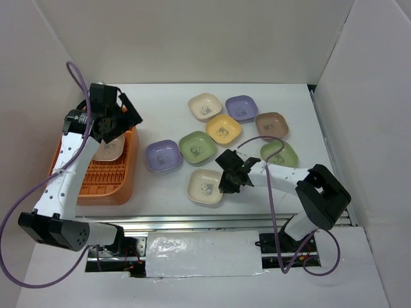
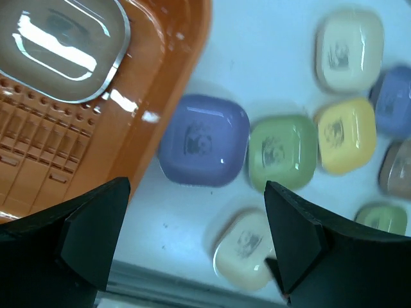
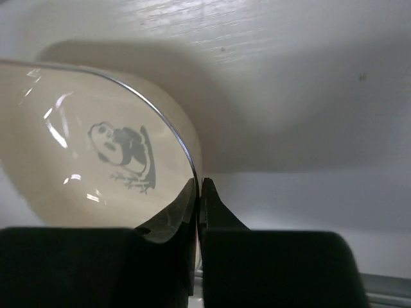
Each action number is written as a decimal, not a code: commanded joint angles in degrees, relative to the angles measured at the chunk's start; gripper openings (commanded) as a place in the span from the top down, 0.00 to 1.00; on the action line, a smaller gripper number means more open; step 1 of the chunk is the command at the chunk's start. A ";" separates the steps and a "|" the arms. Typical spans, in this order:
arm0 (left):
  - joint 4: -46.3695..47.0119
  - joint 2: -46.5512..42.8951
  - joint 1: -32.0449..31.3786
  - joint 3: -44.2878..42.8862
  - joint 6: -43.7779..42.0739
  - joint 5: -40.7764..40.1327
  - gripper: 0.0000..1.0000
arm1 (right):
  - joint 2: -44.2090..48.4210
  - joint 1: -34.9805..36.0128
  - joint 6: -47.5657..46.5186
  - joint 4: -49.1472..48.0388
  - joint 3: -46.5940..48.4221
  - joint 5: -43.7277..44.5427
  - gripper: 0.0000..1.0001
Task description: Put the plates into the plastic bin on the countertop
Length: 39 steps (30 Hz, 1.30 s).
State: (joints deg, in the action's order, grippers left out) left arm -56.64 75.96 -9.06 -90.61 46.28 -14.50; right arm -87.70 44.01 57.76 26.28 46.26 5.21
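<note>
Right wrist: right end effector [image 3: 198, 187] pinching cream plate [image 3: 96, 154] rim; glossy, stiff, likely slippery, so edge grip. Left end effector [image 2: 196, 192] spread.

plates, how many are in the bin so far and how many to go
Done: one cream plate lies in the orange bin, and the left gripper hangs open above it. In hand: the right gripper is pinched on the rim of the near cream plate. Left: that one plus seven other plates out on the countertop.
</note>
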 commanded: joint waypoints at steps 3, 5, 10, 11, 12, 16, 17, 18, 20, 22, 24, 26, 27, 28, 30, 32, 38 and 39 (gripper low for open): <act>-2.33 3.04 -8.40 -1.15 -11.28 13.86 0.01 | 7.69 3.70 1.92 6.20 4.00 8.55 1.00; -4.00 5.24 -12.45 -1.85 -12.61 15.11 0.01 | 10.08 4.59 1.57 9.21 7.94 10.95 1.00; -4.79 8.58 -23.54 -0.80 -14.11 14.85 0.01 | 15.27 3.72 -0.36 14.32 13.41 9.99 1.00; -5.23 9.11 -25.55 -0.80 -14.29 14.85 0.01 | 16.67 3.54 -0.80 14.50 14.46 9.73 1.00; -5.41 9.64 -26.35 -0.62 -14.38 14.77 0.02 | 17.38 3.54 -0.89 14.85 14.91 9.55 1.00; -5.50 12.88 -29.96 -1.06 -15.26 14.85 0.20 | 19.58 2.14 -2.12 14.94 16.58 7.36 1.00; -5.50 13.42 -31.01 -1.24 -14.82 14.85 0.27 | 20.37 1.44 -2.30 14.94 16.84 7.27 1.00; -5.24 13.77 -31.28 -1.15 -14.73 14.85 0.44 | 20.90 1.08 -2.30 14.42 16.67 6.83 1.00; -6.02 15.61 -31.63 -1.94 -14.12 11.46 0.55 | 22.74 0.47 -2.30 13.71 16.06 5.34 1.00; -7.07 17.36 -31.55 -3.08 -13.59 9.59 0.97 | 23.89 0.20 -2.21 12.83 15.44 4.90 1.00; -8.13 18.42 -31.46 -4.74 -12.27 5.30 1.00 | 24.94 -0.93 -2.82 11.78 15.00 3.06 0.90; -8.84 19.22 -30.59 -7.99 -10.17 1.26 1.00 | 26.26 -2.95 -2.65 10.47 13.25 2.35 0.00; -9.27 18.96 -29.71 -9.83 -9.29 -0.07 1.00 | 26.87 -4.18 -2.65 9.32 11.15 1.74 0.00; -9.62 18.61 -28.48 -10.55 -7.89 -1.48 1.00 | 27.32 -5.76 -2.91 8.18 10.09 0.95 0.00; -9.72 17.30 -22.69 -11.08 -3.85 -3.59 1.00 | 27.85 -8.84 -2.48 5.11 8.07 -0.02 0.00; -10.16 14.49 -16.30 -11.26 -0.25 -5.45 1.00 | 26.54 -12.10 -1.25 3.17 6.04 0.76 0.00; -8.48 8.06 2.07 -8.45 -0.05 -2.81 1.00 | 8.63 -13.25 2.97 0.00 10.33 3.57 0.00; -8.14 7.54 4.55 -7.75 -0.66 -2.29 1.00 | 6.51 -12.90 3.15 -0.35 12.43 3.49 0.00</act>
State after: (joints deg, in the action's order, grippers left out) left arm -64.73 87.37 -9.67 -99.09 44.36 -16.62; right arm -75.00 30.55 58.59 29.45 54.52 7.29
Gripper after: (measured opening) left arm 0.045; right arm 0.998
